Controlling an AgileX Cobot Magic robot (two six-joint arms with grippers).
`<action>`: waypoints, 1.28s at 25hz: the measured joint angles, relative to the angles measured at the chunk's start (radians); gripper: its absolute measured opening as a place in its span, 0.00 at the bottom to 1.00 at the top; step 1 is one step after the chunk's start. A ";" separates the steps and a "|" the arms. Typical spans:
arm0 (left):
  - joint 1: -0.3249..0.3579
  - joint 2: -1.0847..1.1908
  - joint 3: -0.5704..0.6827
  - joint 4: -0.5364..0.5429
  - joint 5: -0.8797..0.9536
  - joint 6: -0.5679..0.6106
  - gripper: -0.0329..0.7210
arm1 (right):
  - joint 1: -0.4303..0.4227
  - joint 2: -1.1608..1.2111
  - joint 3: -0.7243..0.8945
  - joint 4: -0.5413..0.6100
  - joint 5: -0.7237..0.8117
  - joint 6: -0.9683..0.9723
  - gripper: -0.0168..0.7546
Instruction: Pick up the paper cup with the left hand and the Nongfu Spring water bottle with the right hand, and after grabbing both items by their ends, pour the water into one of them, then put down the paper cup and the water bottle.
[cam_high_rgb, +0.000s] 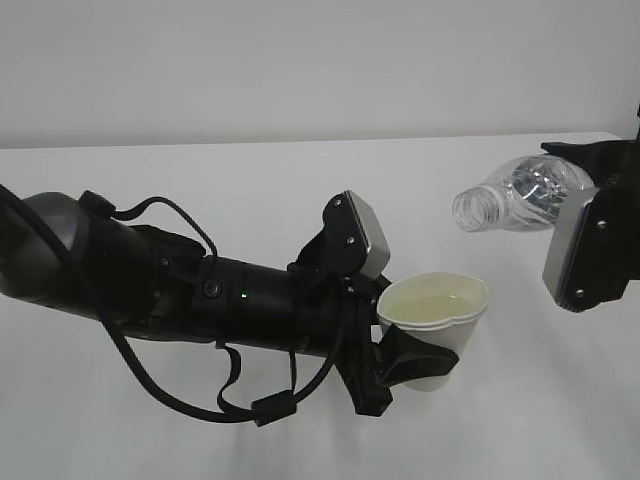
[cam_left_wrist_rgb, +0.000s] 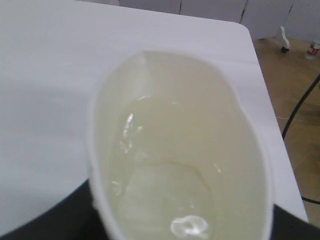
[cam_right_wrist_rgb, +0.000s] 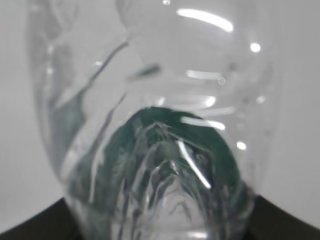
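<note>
Step in hand: pouring looks finished or close to it; the cup holds liquid and the bottle appears nearly drained, judging by how both sit now.
Cup: paper cup (cam_high_rgb: 435, 320), white with a cream inside, held off the table a little right of centre in the exterior view; rim squeezed to an oval.
Cup contents: water (cam_left_wrist_rgb: 165, 175), a clear pool over the cup's bottom, catching highlights.
Left hand: left hand (cam_high_rgb: 400, 350), jaws about half apart and clamped on the cup's lower wall; cup roughly upright.
Bottle: water bottle (cam_high_rgb: 520, 195), clear ribbed plastic, capless, lying nearly level in the air with its mouth pointing left toward the cup; mouth above and to the right of the cup's rim, apart from it.
Bottle label: dark green, seen through crumpled plastic in the right wrist view.
Bottle contents: no standing liquid can be made out; a few streaks inside at most.
Right hand: right hand (cam_high_rgb: 590, 230), jaws about half apart and gripping the bottle's base end; one fingertip showing above the bottle, the other hidden behind the grey plate.
Next move: judged to be tipping the bottle back upright, then lowering both to the table; the cup wants a level, slow descent so the water stays in, and an easy release since its wall is already pinched.
Risk: a squeezed cup may spill or spring when let go.
Surface: table (cam_high_rgb: 250, 170), plain white, matte, rounded far corner.
Room: pale wall behind; brown floor (cam_left_wrist_rgb: 295, 90) past the table edge, a black cable trailing across it.
</note>
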 joint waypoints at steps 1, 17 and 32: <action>0.000 0.000 0.000 0.000 0.000 0.000 0.56 | 0.000 0.000 0.000 0.000 0.000 0.020 0.52; 0.000 0.000 0.000 -0.025 0.000 0.000 0.56 | 0.000 0.000 0.000 0.009 -0.086 0.479 0.52; 0.000 0.000 0.000 -0.045 0.000 0.000 0.56 | 0.000 0.000 0.044 0.110 -0.301 0.912 0.52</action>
